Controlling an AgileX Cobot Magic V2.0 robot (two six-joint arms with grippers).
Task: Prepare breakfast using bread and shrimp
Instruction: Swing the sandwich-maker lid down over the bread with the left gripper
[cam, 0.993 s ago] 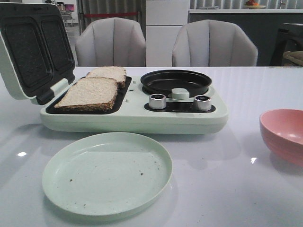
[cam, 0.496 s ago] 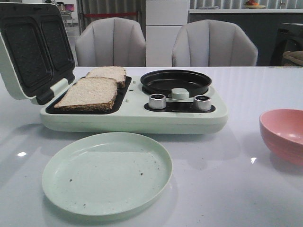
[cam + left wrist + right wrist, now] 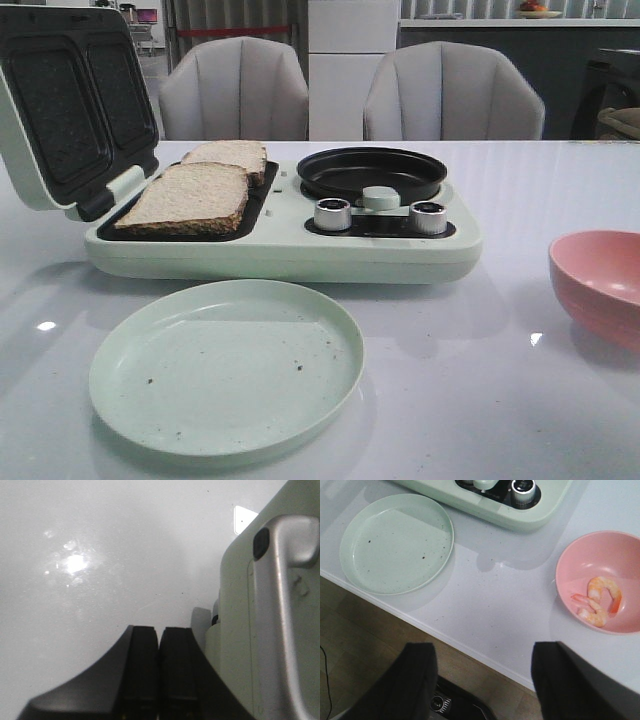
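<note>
So your right claw (image 3: 485, 672) hung wide open, empty, over the worktop (image 3: 510, 605) edge; left claw (image 3: 159, 672) nearly closed beside the sandwich maker's lid. Bread (image 3: 190, 197) sat on the griddle, shrimp (image 3: 598, 602) in the pink bowl (image 3: 580, 555), ready for grabbing.

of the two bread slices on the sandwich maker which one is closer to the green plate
The front slice, lying fully in view on the tray nearest the green plate. The other slice sits behind it, partly hidden, toward the chairs.

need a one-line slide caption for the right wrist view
Open right gripper above the table edge, with the shrimp in the pink bowl and the empty green plate nearby.
</note>
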